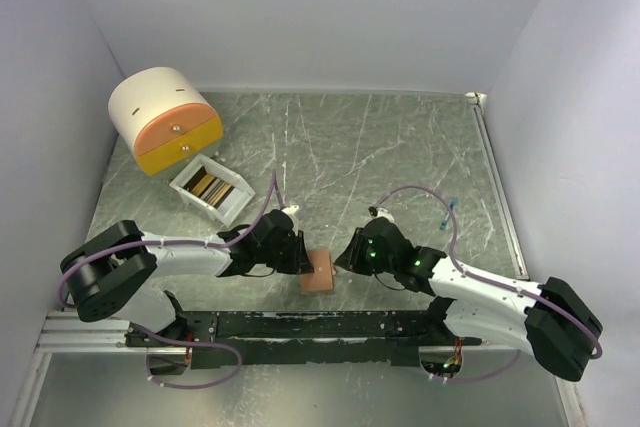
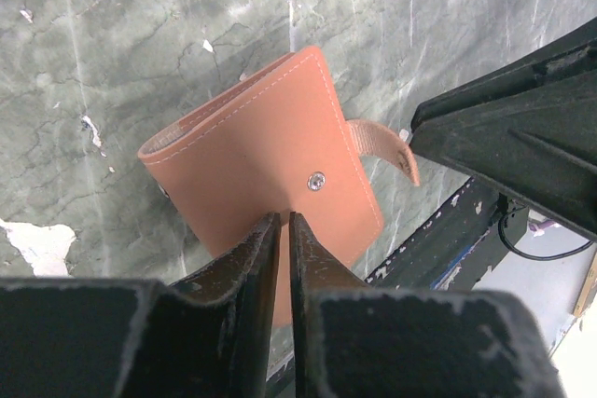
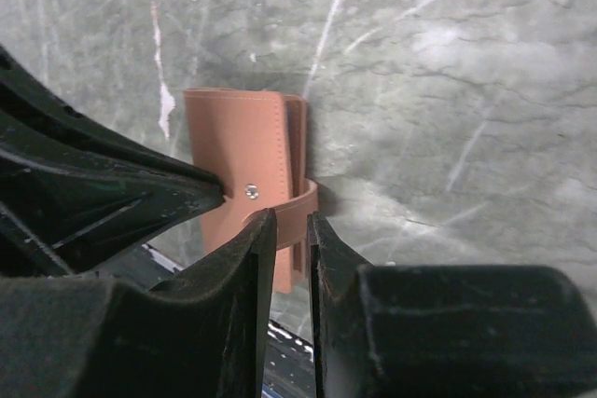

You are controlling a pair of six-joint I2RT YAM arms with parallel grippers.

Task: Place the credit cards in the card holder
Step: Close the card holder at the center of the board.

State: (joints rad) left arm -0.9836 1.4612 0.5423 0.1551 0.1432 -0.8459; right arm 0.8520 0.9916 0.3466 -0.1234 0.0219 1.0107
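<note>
The card holder (image 1: 321, 273) lies folded shut on the green table near the front edge, salmon-brown side up. Its snap stud (image 2: 317, 180) is bare and its strap (image 2: 381, 140) sticks out loose to one side. My left gripper (image 2: 284, 216) is shut, its tips over the holder's left edge. My right gripper (image 3: 292, 216) is nearly shut with a thin gap, its tips right at the strap (image 3: 297, 204); I cannot tell whether it grips it. The credit cards (image 1: 207, 185) stand in the white box, yellow and dark edges showing.
The white open box (image 1: 228, 209) stands left of centre. The round cream-and-orange drawer unit (image 1: 165, 119) is at the back left. A black rail (image 1: 300, 325) runs along the front edge just below the holder. White walls close in the left, back and right sides.
</note>
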